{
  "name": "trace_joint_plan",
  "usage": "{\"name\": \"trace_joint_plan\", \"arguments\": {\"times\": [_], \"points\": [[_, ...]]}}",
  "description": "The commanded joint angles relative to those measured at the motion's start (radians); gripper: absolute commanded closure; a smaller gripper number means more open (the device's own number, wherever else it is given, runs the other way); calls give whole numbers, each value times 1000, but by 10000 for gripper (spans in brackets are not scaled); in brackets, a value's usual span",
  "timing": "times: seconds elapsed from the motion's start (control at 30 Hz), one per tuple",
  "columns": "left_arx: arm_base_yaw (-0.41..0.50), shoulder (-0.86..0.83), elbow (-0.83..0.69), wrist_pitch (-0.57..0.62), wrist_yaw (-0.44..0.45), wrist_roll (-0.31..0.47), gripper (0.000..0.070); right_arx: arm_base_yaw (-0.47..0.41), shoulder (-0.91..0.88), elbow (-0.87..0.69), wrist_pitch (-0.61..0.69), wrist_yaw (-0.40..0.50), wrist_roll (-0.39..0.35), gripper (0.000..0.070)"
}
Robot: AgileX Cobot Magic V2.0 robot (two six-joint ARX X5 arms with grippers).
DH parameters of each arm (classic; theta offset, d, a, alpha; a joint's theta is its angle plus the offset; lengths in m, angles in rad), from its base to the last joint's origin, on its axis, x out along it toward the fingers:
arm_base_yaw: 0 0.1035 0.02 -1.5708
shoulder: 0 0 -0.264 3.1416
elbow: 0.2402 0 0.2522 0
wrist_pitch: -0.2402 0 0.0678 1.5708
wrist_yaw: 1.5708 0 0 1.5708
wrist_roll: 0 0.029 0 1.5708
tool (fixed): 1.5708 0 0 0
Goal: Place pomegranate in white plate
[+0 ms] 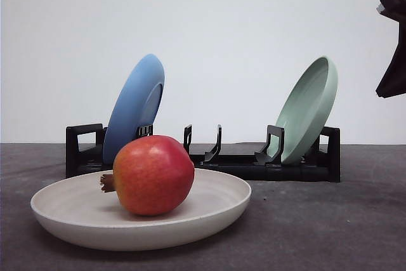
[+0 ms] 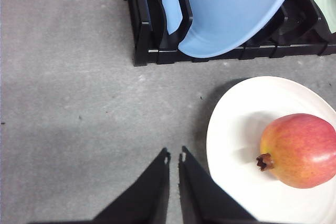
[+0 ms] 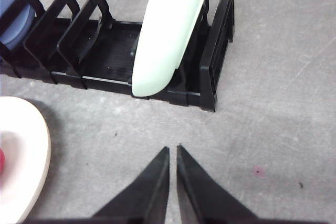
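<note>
The pomegranate (image 1: 154,175) rests inside the white plate (image 1: 222,204) at the front left of the table, its brown crown stub pointing left; the left wrist view shows the same pomegranate (image 2: 299,150) on the plate (image 2: 236,129). My left gripper (image 2: 174,157) hovers shut over bare table just beside the plate's rim, holding nothing. Over the table in front of the rack, my right gripper (image 3: 172,149) is also shut and empty. A dark part of the right arm (image 1: 394,49) hangs high at the right edge of the front view. A slice of the plate (image 3: 21,156) appears in the right wrist view.
A black dish rack (image 1: 298,168) stands behind the plate. It holds a blue plate (image 1: 135,106) leaning at its left end and a pale green plate (image 1: 309,107) at its right end. The grey table (image 1: 330,226) stretches to the right of the white plate.
</note>
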Motion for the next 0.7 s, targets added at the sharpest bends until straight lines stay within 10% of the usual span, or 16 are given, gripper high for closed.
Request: {"name": "trace_joint_plan", "arguments": {"times": [0.0, 0.33, 0.67], "points": [[0, 4, 17, 4, 1, -3, 694, 3, 5, 4, 10, 0, -3, 683], [51, -121, -77, 42, 0, 54, 694, 3, 5, 4, 10, 0, -3, 684], [195, -413, -356, 348, 0, 113, 694, 3, 5, 4, 10, -1, -3, 683]]}}
